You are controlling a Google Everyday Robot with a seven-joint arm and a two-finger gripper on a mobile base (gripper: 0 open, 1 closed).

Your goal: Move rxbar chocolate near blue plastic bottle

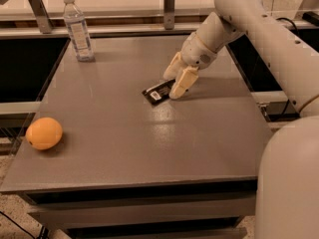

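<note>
The rxbar chocolate, a flat black bar with a white label patch, lies near the middle of the grey table. My gripper is down at the bar's right end. Its cream fingers stand slightly apart on either side of that end, so it is open. The blue plastic bottle, clear with a white cap and pale label, stands upright at the table's far left corner, well away from the bar and the gripper.
An orange fruit sits near the table's left front edge. A rail with metal posts runs behind the table. My white arm reaches in from the right, over the table's right side.
</note>
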